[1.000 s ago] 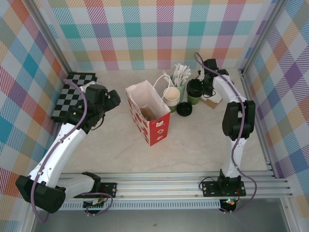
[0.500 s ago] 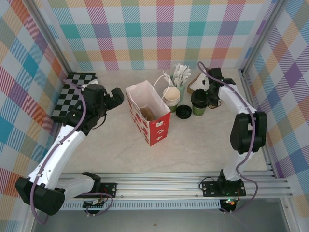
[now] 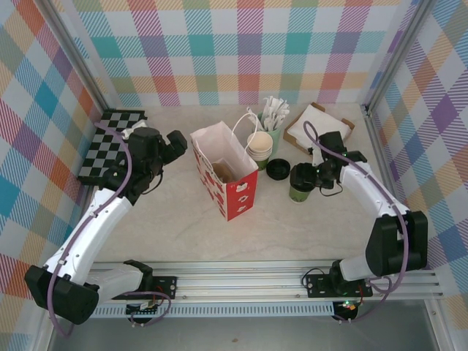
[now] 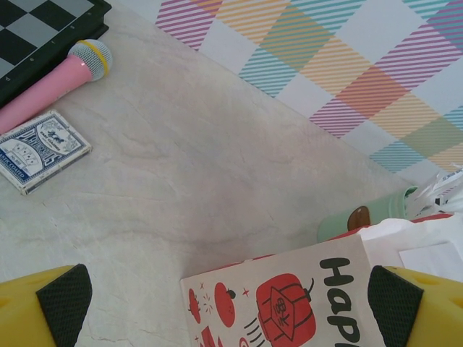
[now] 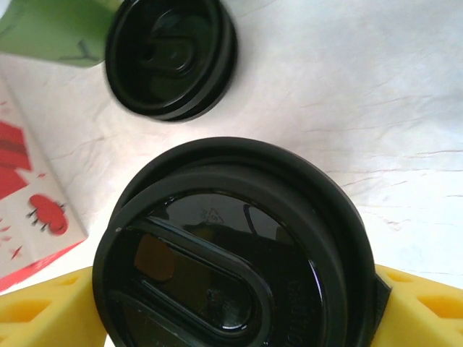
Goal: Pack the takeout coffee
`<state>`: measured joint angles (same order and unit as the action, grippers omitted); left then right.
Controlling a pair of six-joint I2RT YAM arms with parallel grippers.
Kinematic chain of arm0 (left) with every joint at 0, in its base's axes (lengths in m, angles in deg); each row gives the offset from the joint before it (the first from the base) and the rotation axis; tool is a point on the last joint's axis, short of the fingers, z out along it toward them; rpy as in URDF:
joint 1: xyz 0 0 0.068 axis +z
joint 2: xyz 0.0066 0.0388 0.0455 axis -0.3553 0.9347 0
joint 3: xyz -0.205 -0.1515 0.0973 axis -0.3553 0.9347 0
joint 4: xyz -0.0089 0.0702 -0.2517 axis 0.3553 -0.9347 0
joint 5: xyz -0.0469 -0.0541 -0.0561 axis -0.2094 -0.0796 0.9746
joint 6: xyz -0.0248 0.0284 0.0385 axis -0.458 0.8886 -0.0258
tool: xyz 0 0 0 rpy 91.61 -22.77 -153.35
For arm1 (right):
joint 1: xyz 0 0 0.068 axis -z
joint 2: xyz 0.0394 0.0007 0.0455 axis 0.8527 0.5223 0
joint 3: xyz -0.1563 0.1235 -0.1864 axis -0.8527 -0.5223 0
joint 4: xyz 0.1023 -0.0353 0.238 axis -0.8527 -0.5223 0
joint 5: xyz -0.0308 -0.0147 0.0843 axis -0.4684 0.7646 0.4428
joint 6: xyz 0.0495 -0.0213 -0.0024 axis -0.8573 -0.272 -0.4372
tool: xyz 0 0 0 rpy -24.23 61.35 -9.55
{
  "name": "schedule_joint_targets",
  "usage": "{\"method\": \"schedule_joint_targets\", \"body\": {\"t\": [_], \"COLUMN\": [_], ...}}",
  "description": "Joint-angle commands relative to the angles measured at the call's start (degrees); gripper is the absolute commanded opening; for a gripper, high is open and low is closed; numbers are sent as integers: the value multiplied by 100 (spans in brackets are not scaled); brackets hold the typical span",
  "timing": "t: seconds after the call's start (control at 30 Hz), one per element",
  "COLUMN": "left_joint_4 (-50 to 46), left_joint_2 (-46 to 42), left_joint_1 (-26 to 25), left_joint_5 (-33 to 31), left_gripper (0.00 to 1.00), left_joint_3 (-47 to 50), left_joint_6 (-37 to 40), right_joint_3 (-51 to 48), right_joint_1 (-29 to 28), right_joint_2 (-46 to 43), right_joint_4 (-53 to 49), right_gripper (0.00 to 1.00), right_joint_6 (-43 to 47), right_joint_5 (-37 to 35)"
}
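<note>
On the tabletop [image 3: 183, 219], the left arm [image 3: 95, 223] reaches forward, bent at the elbow, with the left fingers [image 4: 61, 296] spread wide and empty just left of the red-and-white paper bag [image 3: 227, 175]. The right arm [image 3: 369, 191] curls inward, and the right fingers [image 5: 51, 311] clasp the takeout coffee [image 3: 298, 183] right of the bag, near a loose black lid [image 3: 278, 168].
</note>
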<state>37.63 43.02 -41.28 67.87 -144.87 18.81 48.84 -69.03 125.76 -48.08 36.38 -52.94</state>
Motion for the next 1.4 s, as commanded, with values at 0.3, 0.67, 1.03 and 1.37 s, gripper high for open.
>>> {"method": "schedule_joint_targets", "body": {"t": [0.3,0.67,1.03,1.37], "left_joint_4": [220,192,40,-95], "left_joint_2": [92,209,206,198], "left_joint_1": [69,69,69,69], "left_joint_5": [-53,-8,-30,-153], "left_gripper": [100,100,100,100], "left_joint_3": [104,61,52,34], "left_joint_6": [-371,-382,-322,-303], "right_joint_3": [-231,-273,-72,824], "right_joint_1": [-730,-863,-882,-890], "right_joint_2": [-54,79,19,408], "right_joint_4": [721,645,184,-1264], "right_gripper": [83,85,100,100], "right_joint_6": [-229,-248,-449,-855], "right_joint_5": [-112,-246,-319,-360]}}
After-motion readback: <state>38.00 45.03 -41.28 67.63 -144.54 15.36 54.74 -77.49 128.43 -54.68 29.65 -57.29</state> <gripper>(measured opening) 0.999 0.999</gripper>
